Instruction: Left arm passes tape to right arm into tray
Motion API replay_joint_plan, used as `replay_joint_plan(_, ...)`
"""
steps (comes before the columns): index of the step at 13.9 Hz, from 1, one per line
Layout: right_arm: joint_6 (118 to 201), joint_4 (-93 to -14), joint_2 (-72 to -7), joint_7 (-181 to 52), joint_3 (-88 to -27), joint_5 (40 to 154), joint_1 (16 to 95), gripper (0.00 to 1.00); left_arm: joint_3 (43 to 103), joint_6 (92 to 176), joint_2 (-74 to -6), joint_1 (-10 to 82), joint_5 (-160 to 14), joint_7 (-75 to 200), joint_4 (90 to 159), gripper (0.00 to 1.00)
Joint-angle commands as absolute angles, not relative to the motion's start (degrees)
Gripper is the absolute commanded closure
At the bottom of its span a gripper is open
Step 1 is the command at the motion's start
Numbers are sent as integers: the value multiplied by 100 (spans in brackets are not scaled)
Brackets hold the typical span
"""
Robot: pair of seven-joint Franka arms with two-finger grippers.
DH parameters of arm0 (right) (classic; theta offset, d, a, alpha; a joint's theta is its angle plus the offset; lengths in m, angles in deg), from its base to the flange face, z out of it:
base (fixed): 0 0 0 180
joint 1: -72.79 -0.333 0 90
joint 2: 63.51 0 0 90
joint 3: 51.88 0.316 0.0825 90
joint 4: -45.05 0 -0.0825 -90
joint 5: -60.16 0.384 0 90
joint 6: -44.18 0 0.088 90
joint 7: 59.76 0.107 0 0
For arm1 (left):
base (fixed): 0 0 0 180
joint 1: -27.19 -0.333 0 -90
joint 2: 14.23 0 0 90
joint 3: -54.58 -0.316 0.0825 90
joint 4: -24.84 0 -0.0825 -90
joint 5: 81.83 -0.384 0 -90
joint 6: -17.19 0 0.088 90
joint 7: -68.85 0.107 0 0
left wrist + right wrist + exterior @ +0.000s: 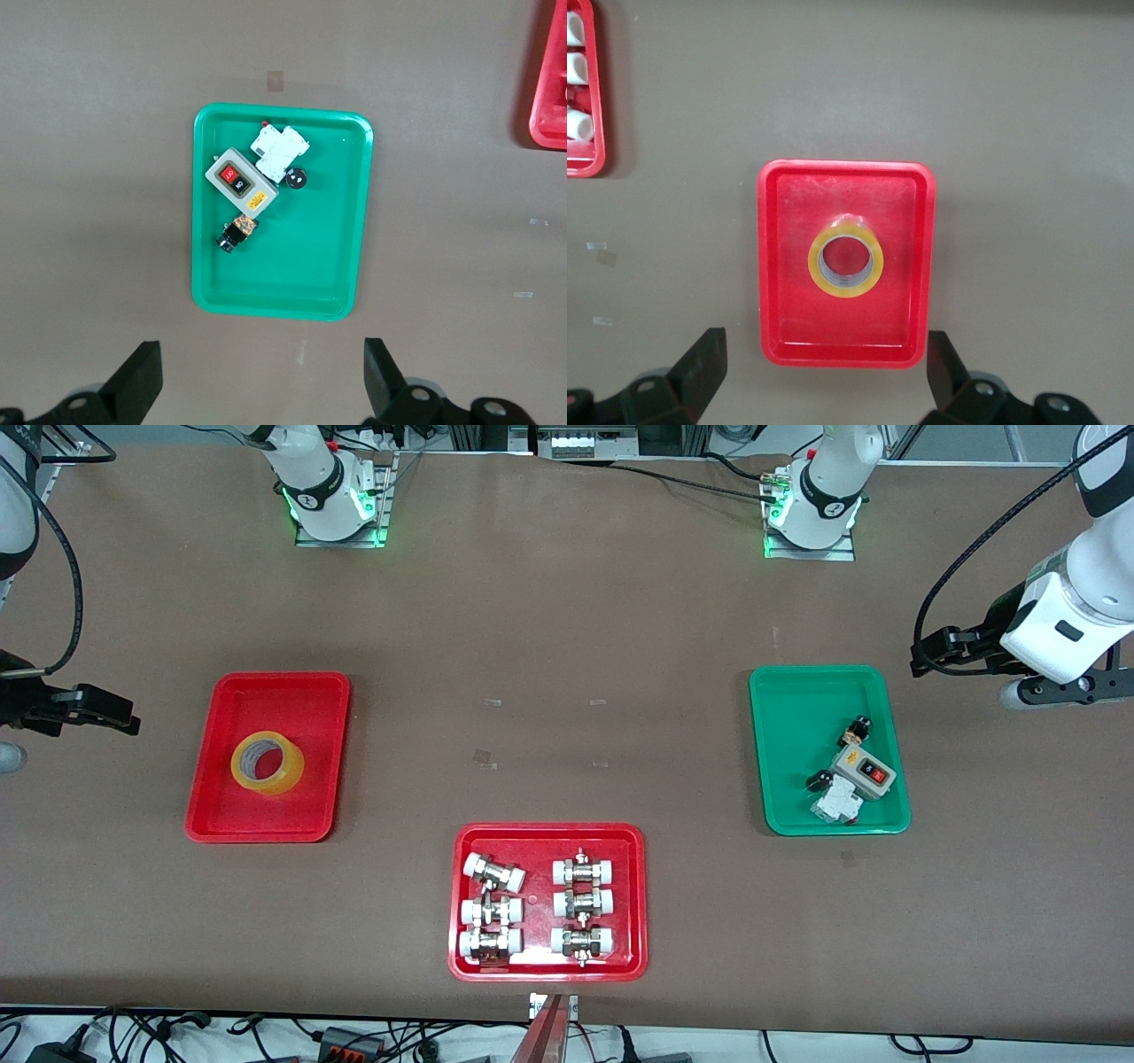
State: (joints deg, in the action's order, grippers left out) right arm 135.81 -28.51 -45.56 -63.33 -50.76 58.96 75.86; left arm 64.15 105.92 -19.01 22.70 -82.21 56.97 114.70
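Tape point(267, 763) lying flat in the plain red tray point(213, 779) toward the right arm's end of the table, touched by neither gripper. Right gripper point(824, 372) up over bare table just beside that tray, jaws wide apart, nothing held. Left gripper point(261, 376) likewise wide open and empty, beside the green tray point(328, 266) of switch parts.

Yellow tape point(267, 763), red tray point(221, 815)
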Motion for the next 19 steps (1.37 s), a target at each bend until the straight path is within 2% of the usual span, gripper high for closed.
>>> replay_joint_plan(1,14206,-3604,-5144,-6231,-5082,5841,7596,0,6434,10508,-1844,2218,-8165,5733,11449,0)
replay_joint_plan(4,14315,-3836,-5314,-6222,-5494,5849,7245,0,6434,10500,-1844,2218,-8165,5733,11449,0)
replay_joint_plan(7,14192,-3976,-5480,-6222,-5504,5858,7227,0,6434,10500,-1844,2218,-8165,5733,11449,0)
replay_joint_plan(11,15103,-5748,-6516,-6205,-5504,5876,7235,0,6425,10500,-1844,2218,-8165,5733,11449,0)
replay_joint_plan(12,15140,-5891,-6587,-6196,-5513,5911,7253,0,6425,10500,-1836,2218,-8165,5733,11449,0)
replay_joint_plan(15,15097,-5762,-6553,-6230,-5513,5911,7271,0,6425,10500,-1844,2218,-8165,5733,11449,0)
replay_joint_plan(19,14570,-5357,-6421,-6205,-5513,5911,7262,0,6425,10500,-1844,2218,-8165,5733,11449,0)
